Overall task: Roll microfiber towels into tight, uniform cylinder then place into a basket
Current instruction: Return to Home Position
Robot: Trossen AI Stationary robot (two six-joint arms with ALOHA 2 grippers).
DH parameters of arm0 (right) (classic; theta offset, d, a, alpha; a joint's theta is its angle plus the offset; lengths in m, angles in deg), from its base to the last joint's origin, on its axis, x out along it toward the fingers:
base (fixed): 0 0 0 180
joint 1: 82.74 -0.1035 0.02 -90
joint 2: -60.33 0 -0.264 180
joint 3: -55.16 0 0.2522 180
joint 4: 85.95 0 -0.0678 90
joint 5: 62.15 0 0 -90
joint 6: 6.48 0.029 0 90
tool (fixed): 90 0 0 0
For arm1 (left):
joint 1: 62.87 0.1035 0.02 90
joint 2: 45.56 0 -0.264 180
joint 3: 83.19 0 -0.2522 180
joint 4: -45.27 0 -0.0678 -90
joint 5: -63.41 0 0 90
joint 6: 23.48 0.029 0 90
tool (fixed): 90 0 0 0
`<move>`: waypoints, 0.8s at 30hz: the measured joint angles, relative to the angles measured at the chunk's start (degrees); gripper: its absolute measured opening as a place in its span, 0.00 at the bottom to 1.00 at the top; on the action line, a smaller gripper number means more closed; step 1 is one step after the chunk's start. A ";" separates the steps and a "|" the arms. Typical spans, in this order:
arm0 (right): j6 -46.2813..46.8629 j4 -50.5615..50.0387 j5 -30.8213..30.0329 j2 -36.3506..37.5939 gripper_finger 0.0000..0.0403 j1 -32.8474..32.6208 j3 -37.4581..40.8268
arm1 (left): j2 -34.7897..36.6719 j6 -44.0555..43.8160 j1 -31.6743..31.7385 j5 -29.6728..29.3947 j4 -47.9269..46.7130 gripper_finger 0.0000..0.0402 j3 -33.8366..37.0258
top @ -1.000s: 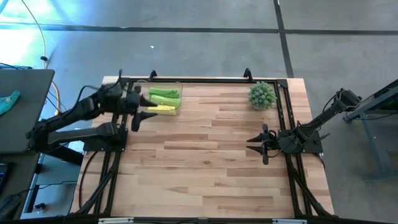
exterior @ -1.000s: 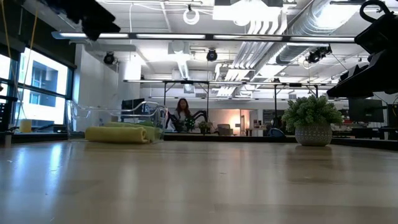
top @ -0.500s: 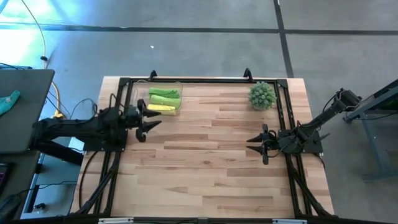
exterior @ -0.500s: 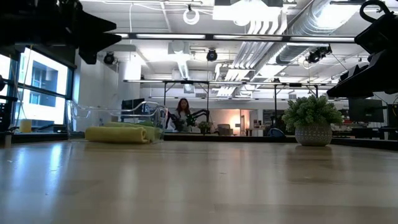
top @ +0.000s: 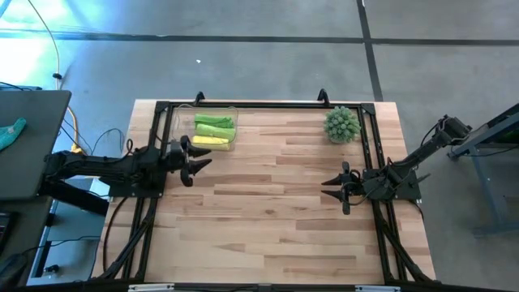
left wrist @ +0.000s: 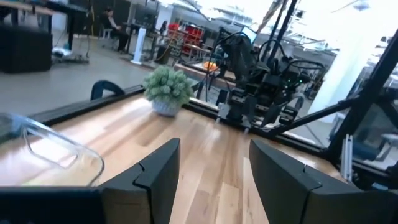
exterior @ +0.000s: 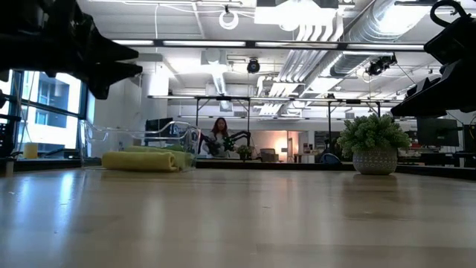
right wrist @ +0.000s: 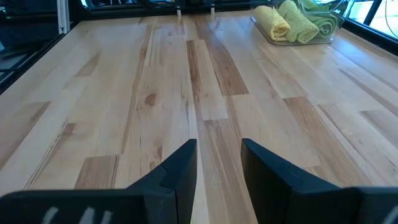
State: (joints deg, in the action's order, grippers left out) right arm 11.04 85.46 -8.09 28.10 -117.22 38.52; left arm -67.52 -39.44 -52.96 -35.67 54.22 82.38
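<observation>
A pale yellow roll and two light green rolls of microfiber towel lie side by side in the clear basket at the table's far left; the right wrist view shows them too. My left gripper hovers open and empty just on the near side of the basket, above the table, pointing toward the table's right. My right gripper waits open and empty at the right side, pointing toward the table's left.
A spiky green plant in a pot stands at the far right. A black frame runs along the table's far edge and both sides. Bare wood fills the middle and near part of the table.
My left gripper has sunk lower by the near side of the basket, tipping from pointing downward to level. Its fingers stay open. The towel rolls stay in the basket.
</observation>
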 joint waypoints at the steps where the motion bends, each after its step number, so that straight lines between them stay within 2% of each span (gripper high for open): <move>1: 0.00 0.00 0.00 0.00 0.29 0.00 0.00 | -0.09 -1.02 0.00 0.02 -0.20 0.45 0.00; 24: 0.00 0.00 0.00 0.00 0.29 0.01 0.00 | 0.29 -1.45 0.00 0.50 -0.89 0.45 0.00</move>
State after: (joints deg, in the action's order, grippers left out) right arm 11.04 85.46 -8.09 28.10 -117.21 38.52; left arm -67.23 -40.89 -52.96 -35.17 53.33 82.38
